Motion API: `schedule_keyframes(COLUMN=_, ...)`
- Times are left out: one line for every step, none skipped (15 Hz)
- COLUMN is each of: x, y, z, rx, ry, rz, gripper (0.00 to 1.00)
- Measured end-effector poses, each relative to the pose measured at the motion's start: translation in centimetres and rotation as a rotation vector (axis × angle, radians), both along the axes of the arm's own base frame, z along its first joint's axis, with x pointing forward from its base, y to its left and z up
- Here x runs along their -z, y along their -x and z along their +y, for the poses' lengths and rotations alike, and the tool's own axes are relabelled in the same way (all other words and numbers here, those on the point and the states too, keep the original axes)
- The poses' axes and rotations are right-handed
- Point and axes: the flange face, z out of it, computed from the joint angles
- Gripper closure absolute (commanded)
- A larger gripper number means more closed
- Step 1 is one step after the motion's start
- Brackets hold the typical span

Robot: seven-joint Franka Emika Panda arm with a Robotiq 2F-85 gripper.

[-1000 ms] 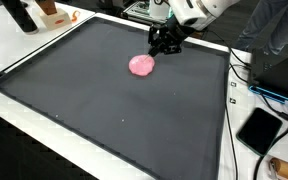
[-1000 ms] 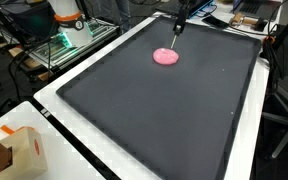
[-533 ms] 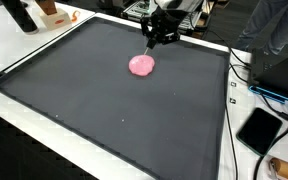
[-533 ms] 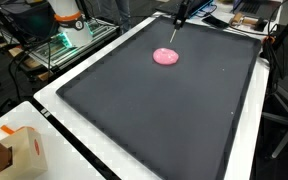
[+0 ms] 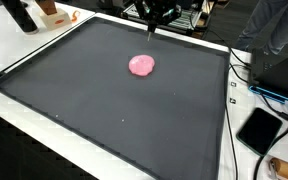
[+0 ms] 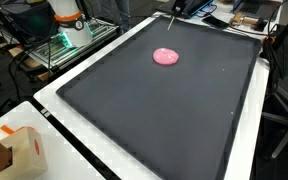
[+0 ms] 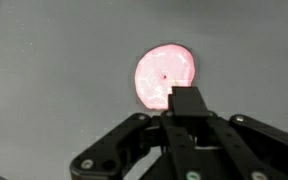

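A cardboard box (image 6: 14,150) is seen at the near left corner in an exterior view, standing on a separate white table. An orange-and-white object (image 6: 66,18) is set beyond the far left edge, beside green-lit equipment (image 6: 59,45). The middle is taken up by the dark mat (image 6: 154,110), on which a flat, round pink disc (image 6: 166,56) lies alone toward the far side; in the wrist view the pink disc (image 7: 165,78) is shown directly below the camera, with a small dark dot at its centre. The hand (image 5: 152,22) is held above and just beyond the disc, apart from it, with a thin, light-coloured stick held in it. Its fingers are nearly closed, around the stick: only the linkage and one central dark block are seen from the wrist. A black tablet-like slab (image 5: 259,130) and cables (image 5: 246,75) are seen at the right.

Since the disc is thin and flat, it is judged that any grasp would need fingertips lowered right to the mat and centred over the disc.

No readable brand, label or writing is shown in any view.
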Motion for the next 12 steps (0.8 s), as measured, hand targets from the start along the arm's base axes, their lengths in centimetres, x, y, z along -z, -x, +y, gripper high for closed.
schedule_keyframes(x=-0.8, y=0.0, z=-0.3, rx=-0.002, ry=-0.017, rz=0.010, gripper=0.97)
schedule_keyframes(x=-1.5, y=0.0, z=-0.5, rx=-0.004, ry=-0.035, rz=0.018, gripper=0.97)
schedule_keyframes(x=-2.2, y=0.0, z=-0.6, rx=-0.007, ry=-0.053, rz=0.027, gripper=0.97)
schedule_keyframes(x=-3.1, y=0.1, z=-0.8, rx=-0.011, ry=-0.071, rz=0.032, gripper=0.97)
schedule_keyframes(x=-3.8, y=0.1, z=-0.9, rx=-0.016, ry=-0.086, rz=0.034, gripper=0.97)
schedule_keyframes(x=-4.7, y=0.2, z=-1.0, rx=-0.021, ry=-0.101, rz=0.034, gripper=0.97)
schedule_keyframes(x=-5.4, y=0.3, z=-1.1, rx=-0.024, ry=-0.113, rz=0.032, gripper=0.97)
schedule_keyframes(x=-6.2, y=0.3, z=-1.2, rx=-0.028, ry=-0.125, rz=0.026, gripper=0.97)
schedule_keyframes(x=-7.1, y=0.4, z=-1.2, rx=-0.029, ry=-0.136, rz=0.018, gripper=0.97)
schedule_keyframes(x=-7.9, y=0.5, z=-1.3, rx=-0.033, ry=-0.147, rz=0.012, gripper=0.97)
schedule_keyframes(x=-8.7, y=0.6, z=-1.3, rx=-0.034, ry=-0.157, rz=0.005, gripper=0.97)
schedule_keyframes(x=-9.4, y=0.7, z=-1.4, rx=-0.035, ry=-0.167, rz=-0.004, gripper=0.87)
